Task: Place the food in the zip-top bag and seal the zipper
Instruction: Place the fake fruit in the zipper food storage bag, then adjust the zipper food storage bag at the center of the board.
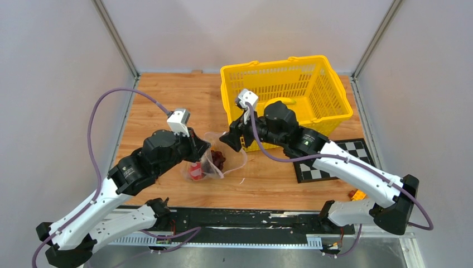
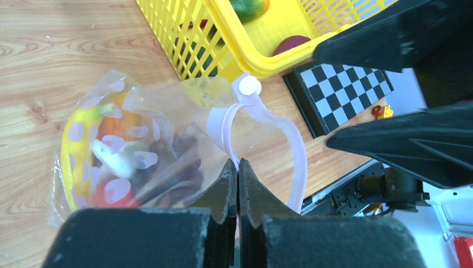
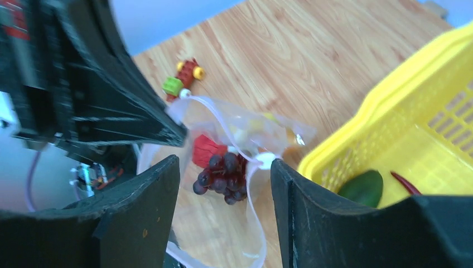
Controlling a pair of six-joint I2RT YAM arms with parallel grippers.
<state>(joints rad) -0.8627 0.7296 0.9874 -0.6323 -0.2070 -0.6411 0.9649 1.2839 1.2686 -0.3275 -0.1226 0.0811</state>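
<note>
With the left gripper (image 2: 238,164), pinches finger against finger on the thin pale pink zipper strip (image 2: 217,125) of the clear floppy plastic zip-top bag printed with pale dots (image 2: 156,106), a little below the small round white tab (image 2: 249,86). With the right gripper (image 3: 225,164), hovers with jaws spread wide, clasping nothing, just beside the bag's mouth and in front of the yellow plastic mesh basket (image 1: 290,84).

Hangs from the left gripper over the pale wooden tabletop (image 1: 167,100) between the two grippers, near the basket. Hangs upright: filled bottom down, mouth up at the grippers. Gapes at the mouth (the strip's two halves bow apart in a loop, unsealed).

Shows through the plastic a curved yellow toy banana (image 2: 72,145), a bunch of dark purple toy grapes (image 3: 220,176) and a red toy piece (image 3: 206,149); any print on them too small to read. Holds in the basket a green toy vegetable (image 3: 362,187) and a dark purple piece (image 2: 290,43). Hangs above a table that holds a black-and-white checkerboard mat (image 1: 334,159) right of the bag and small colourful toy blocks (image 3: 184,75) beyond it.
</note>
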